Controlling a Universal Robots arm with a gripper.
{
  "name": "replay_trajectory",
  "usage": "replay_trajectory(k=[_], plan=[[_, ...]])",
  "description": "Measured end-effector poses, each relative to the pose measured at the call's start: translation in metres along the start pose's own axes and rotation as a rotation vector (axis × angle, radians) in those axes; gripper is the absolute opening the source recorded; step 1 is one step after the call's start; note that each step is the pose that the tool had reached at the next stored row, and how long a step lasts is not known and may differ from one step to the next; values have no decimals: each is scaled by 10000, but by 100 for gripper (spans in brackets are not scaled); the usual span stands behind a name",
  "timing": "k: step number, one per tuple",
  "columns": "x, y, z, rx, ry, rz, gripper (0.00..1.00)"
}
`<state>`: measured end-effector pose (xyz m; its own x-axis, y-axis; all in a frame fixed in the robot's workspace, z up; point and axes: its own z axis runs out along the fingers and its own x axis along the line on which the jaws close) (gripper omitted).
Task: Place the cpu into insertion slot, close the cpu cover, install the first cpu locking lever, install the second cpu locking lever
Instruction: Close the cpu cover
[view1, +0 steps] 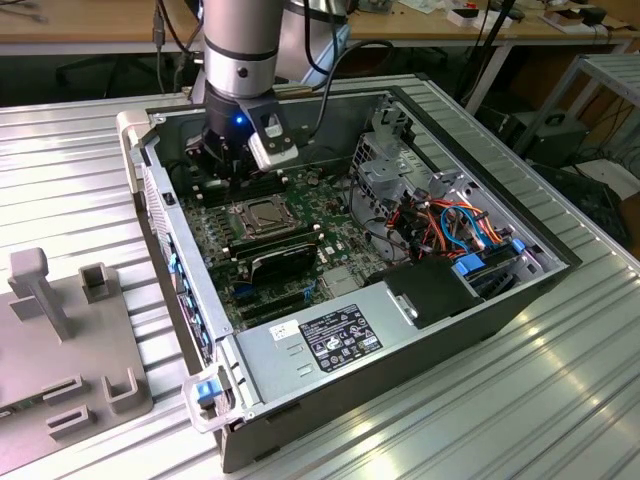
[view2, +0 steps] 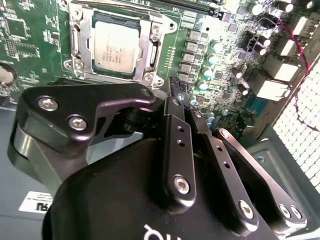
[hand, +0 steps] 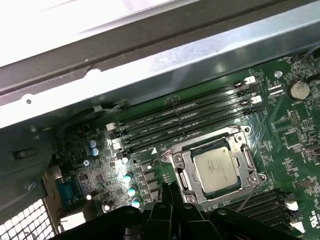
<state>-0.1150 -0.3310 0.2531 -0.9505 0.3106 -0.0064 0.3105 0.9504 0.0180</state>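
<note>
**Arm and gripper.** In the exterior view the arm (view1: 240, 45) reached down from the upper centre of the frame into the open computer case (view1: 300, 395). The gripper (view1: 230, 180) hung over the motherboard (view1: 212, 245), just up-frame of the socket area. In both wrist views the black fingers (view2: 172, 145) came together at their tips. The gripper (view2: 181, 99) was clenched with nothing between the pads. Its tips (hand: 169, 194) stood right beside a corner of the socket, with a row of small capacitors (hand: 131, 190) off to the side.

**Task parts.** The cpu (view2: 115, 47) lay flat and square inside the insertion slot (view2: 76, 50), silver top up. In the exterior view it sat left of centre in the frame (view1: 262, 214). The cpu cover (view2: 143, 50) lay down over the chip, which showed through the cover's window (hand: 216, 170). Whether either locking lever was latched could not be determined.

**Surroundings.**
- Long black memory slots (hand: 185, 117) ran alongside the socket, between it and the case wall.
- A labelled power supply (view1: 330, 335) occupied the lower centre of the exterior view.
- A grey fixture (view1: 60, 330) stood on the ribbed metal table (view1: 480, 420) at the exterior view's left, well apart from the case.
</note>
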Motion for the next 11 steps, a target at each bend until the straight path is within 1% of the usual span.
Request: replay_trajectory(k=[1, 7, 11], plan=[[14, -5, 2, -5, 4, -130, 11], [83, -27, 6, -17, 13, -489, 11], [126, -37, 11, -31, 23, -824, 11]])
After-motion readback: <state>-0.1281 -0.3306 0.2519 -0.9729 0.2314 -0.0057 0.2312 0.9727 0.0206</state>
